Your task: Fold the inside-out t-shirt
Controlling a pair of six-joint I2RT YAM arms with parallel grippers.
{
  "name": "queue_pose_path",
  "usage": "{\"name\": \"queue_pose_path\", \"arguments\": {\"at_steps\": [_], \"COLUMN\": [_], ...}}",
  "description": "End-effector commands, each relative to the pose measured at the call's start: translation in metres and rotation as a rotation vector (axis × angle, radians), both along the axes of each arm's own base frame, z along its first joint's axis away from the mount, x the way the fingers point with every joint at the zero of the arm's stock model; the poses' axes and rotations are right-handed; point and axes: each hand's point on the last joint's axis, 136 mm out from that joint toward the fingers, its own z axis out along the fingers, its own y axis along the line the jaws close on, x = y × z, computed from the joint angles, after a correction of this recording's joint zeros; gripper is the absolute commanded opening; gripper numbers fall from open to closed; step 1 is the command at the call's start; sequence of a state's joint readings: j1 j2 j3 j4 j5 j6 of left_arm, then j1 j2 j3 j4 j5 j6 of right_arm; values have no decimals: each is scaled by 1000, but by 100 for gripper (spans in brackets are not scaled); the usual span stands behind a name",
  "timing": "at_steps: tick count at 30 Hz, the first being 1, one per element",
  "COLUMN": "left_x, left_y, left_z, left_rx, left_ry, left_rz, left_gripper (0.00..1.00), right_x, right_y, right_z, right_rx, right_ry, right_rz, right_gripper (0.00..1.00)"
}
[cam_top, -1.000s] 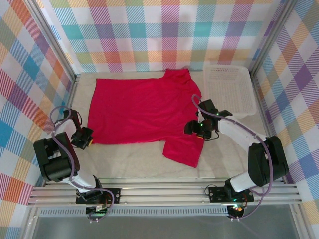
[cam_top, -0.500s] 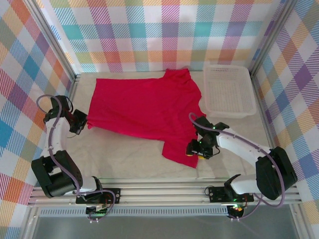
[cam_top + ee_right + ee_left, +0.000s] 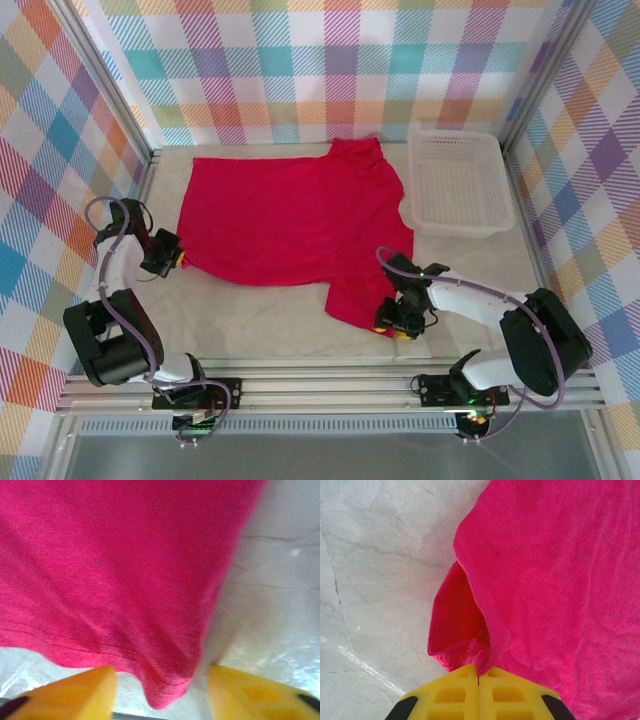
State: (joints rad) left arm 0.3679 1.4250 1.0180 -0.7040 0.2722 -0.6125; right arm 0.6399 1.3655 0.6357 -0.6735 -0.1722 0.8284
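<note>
Inside-out t-shirt (image 3: 285, 215): hem corner clamped inside left tool (image 3: 479, 674), sleeve edge blurred.

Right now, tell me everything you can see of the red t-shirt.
The red t-shirt is plain, soft-looking cloth, spread mostly flat on the pale table, with one short sleeve pointing near and the other far. The left gripper is shut on its near-left corner, where the cloth folds over. The right gripper stands open astride the near sleeve's hem.

The red t-shirt (image 3: 290, 225) lies spread out flat, a bit wrinkly. One corner is pinched between the closed left fingers (image 3: 451, 694). A sleeve's edge sits between the parted right fingers (image 3: 250, 692).
</note>
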Motion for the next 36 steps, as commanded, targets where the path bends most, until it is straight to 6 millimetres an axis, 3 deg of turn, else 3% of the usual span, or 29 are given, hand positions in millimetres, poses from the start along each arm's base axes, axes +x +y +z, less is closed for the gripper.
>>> {"name": "queue_pose_path", "arguments": {"at_steps": [1,3,5,9,16,24,29,33,36], "left_x": [-3,-5,-9,-21,-37,-55,-49,-26,-8], "left_y": [-3,-3,0,11,24,21,26,22,24], "left_z": [-1,2,6,25,61,42,45,48,45], "left_rx": [-3,7,34,124,249,256,275,218,186], "left_ry": [4,7,18,55,47,112,108,52,46], "left_rz": [-22,-24,-27,-45,-55,-75,-70,-68,-62], "left_gripper": [0,0,0,0,0,0,0,0,0], "right_x": [2,2,1,0,-9,-5,22,67,105], "right_y": [10,9,6,-2,-33,-34,-25,-12,1], "right_z": [-7,-5,3,34,87,106,137,159,165], "right_rx": [26,20,13,8,-34,-17,-1,22,43], "right_ry": [3,5,-4,-59,-186,-231,-318,-394,-438], "right_rz": [-8,-6,0,15,-2,0,29,44,48], "right_gripper": [27,9,2,0,0,0,0,0,0]}}
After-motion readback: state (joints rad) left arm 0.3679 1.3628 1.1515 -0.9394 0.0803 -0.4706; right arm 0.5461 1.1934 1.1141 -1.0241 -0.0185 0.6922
